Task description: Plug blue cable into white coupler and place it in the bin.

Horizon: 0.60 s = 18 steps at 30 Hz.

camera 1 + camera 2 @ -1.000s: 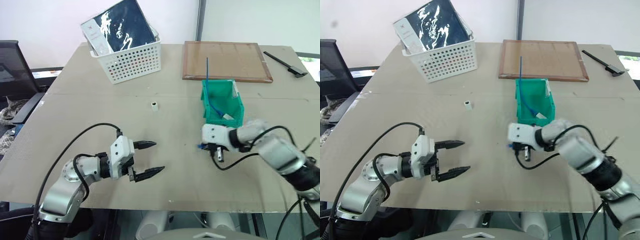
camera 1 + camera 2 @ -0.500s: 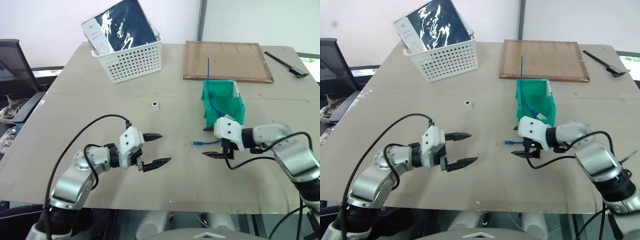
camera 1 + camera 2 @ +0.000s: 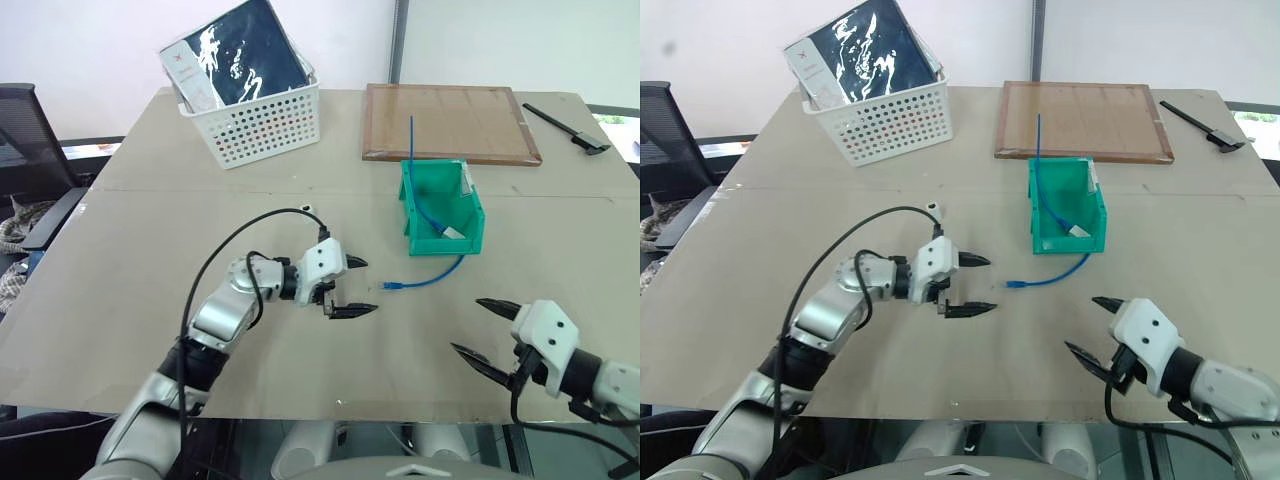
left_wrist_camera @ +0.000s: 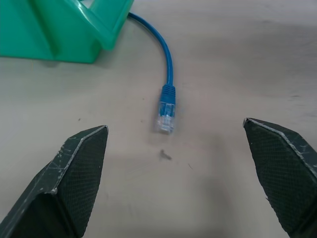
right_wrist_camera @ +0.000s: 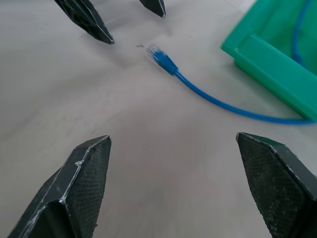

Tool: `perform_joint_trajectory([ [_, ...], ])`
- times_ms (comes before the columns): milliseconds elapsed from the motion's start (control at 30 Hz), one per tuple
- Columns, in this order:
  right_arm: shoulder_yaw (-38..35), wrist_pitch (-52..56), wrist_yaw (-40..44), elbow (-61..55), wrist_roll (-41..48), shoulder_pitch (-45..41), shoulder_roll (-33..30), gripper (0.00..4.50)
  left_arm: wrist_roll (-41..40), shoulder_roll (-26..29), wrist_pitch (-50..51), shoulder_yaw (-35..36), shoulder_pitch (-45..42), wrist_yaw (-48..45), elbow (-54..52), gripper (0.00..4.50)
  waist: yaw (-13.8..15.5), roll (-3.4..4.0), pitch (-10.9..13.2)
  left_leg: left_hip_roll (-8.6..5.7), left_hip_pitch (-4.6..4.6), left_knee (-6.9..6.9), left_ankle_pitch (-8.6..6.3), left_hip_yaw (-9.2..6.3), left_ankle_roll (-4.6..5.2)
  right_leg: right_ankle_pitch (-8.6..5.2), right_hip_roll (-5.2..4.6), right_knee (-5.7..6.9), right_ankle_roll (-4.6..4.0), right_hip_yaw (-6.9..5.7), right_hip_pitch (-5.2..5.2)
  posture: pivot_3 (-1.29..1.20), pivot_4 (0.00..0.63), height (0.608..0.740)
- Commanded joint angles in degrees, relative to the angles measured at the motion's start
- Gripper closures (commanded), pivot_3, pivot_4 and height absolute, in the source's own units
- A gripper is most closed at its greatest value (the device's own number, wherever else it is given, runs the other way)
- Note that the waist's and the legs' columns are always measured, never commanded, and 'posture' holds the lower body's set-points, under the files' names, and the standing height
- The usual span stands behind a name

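Note:
The blue cable [image 3: 437,275] trails out of the green bin [image 3: 470,215] onto the table. Its clear plug end [image 4: 165,118] lies flat, and the other end stands up out of the bin [image 3: 1038,130]. My left gripper [image 3: 358,287] is open, its fingers either side of the line to the plug, a short way left of it. My right gripper [image 3: 468,326] is open and empty near the table's front edge, right of the plug; in its wrist view the plug [image 5: 159,55] lies ahead. The white coupler [image 3: 932,208] sits alone, farther back on the left.
A white perforated basket [image 3: 262,125] with a dark packet stands at the back left. A wooden board [image 3: 450,122] lies behind the bin, with a black tool [image 3: 570,130] to its right. An office chair [image 3: 25,140] stands off the table's left side.
My right gripper opened, let go of the cable's plug end and drew back toward the front right. The plug stayed on the table. My left gripper moved right toward it.

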Motion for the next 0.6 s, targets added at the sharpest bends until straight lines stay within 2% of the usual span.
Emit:
perform_joint_trajectory([
  [33, -1.73, -2.48, -2.44, -4.17, -0.89, 2.90, 0.83, 0.55, 2.07, -1.68, -3.52, -0.89, -2.37, -1.22, 4.06, 0.00, 0.03, 0.00, -0.01, 0.01, 0.00, 0.00, 0.00, -0.02, 0.00, 0.00, 0.01, 0.00, 0.00, -0.03, 0.00, 0.00, 0.150, 0.740],
  [100, -1.82, -2.72, -3.58, -4.96, -1.16, 4.23, 1.32, 0.55, 3.14, -2.64, -4.69, -1.37, -3.31, -1.34, 6.43, 0.00, -0.01, 0.00, -0.01, 0.01, 0.00, 0.01, 0.00, 0.00, 0.00, 0.00, 0.01, 0.00, 0.01, -0.02, 0.00, 0.00, 0.150, 0.740],
  [200, -1.89, -2.91, -5.04, -6.19, -1.70, 6.04, 2.09, 0.48, 5.09, -4.01, -6.81, -2.43, -4.55, -1.90, 9.82, 0.80, 0.17, -0.01, -0.01, 0.00, -0.02, 0.01, 0.00, -0.04, 0.00, 0.00, 0.00, 0.00, 0.01, -0.05, 0.01, 0.00, 0.150, 0.740],
  [467, -1.28, -2.55, -8.32, -8.59, -2.60, 9.89, 3.70, 0.48, 6.19, -6.84, -11.03, -2.96, -5.81, -4.87, 15.02, 4.35, 0.22, -0.03, -0.04, -0.02, -0.03, 0.04, 0.00, -0.05, 0.00, -0.01, -0.03, -0.02, 0.01, -0.07, 0.03, 0.00, 0.150, 0.740],
  [600, 0.19, -2.15, -10.17, -9.22, -2.81, 10.76, 4.62, 0.48, 5.44, -7.40, -12.42, -2.70, -6.08, -7.09, 16.13, 4.43, 0.20, -0.02, -0.06, -0.01, 0.00, 0.05, -0.01, -0.06, 0.02, -0.01, -0.02, -0.01, 0.02, -0.08, 0.06, 0.00, 0.150, 0.740],
])
